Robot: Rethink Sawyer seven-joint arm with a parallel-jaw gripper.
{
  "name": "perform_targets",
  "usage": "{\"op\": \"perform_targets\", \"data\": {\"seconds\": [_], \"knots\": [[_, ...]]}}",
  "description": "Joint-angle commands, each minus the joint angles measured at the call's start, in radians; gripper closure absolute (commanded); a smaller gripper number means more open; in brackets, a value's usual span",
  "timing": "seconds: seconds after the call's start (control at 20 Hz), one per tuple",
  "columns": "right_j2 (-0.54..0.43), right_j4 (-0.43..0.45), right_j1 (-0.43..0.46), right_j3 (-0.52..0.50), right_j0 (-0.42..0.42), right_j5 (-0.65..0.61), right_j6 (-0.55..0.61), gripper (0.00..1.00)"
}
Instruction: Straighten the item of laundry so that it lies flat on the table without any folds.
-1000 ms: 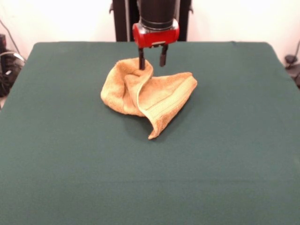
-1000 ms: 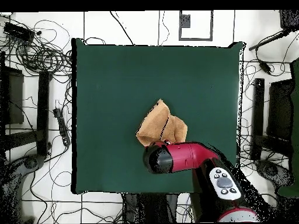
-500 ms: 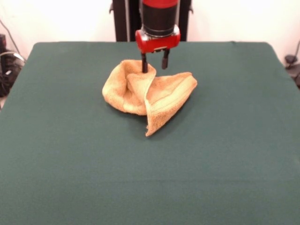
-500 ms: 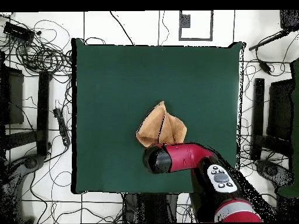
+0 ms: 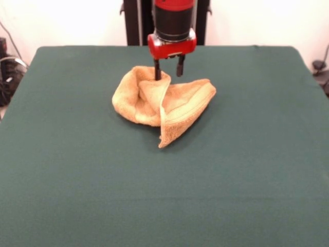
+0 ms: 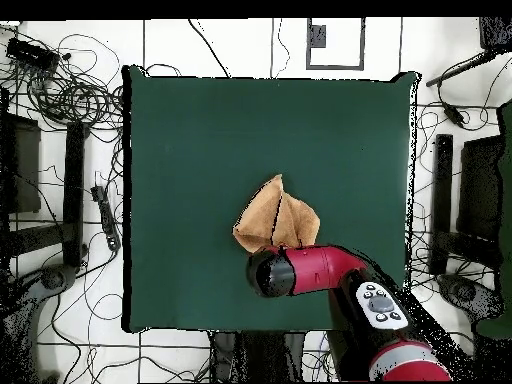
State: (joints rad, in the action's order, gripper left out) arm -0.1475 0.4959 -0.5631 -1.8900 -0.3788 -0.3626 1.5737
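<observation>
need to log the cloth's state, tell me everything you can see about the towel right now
The towel is golden-orange terry cloth, crumpled into a folded heap rather than lying flat. One corner points toward the camera in the front view, and a ribbed band runs along its right edge. It sits on the green table, nearer the far side. The gripper stands open at its far edge, with one of the fingers against a raised fold.

Tangled black cables lie on the white floor beside black stands.
</observation>
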Motion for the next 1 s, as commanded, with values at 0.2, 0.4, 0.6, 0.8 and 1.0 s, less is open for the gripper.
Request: {"op": "perform_targets", "data": {"seconds": [0.2,0.4,0.6,0.8,1.0], "knots": [[-0.036,-0.039,0.061,0.055,-0.002,-0.001,0.120,0.00],[-0.038,-0.042,0.060,0.061,0.000,-0.015,0.118,0.00],[-0.036,-0.043,0.060,0.062,0.003,-0.014,0.122,0.00],[-0.034,-0.044,0.062,0.063,0.005,-0.011,0.126,0.00],[-0.034,-0.046,0.061,0.064,0.005,-0.013,0.127,0.00]]}}
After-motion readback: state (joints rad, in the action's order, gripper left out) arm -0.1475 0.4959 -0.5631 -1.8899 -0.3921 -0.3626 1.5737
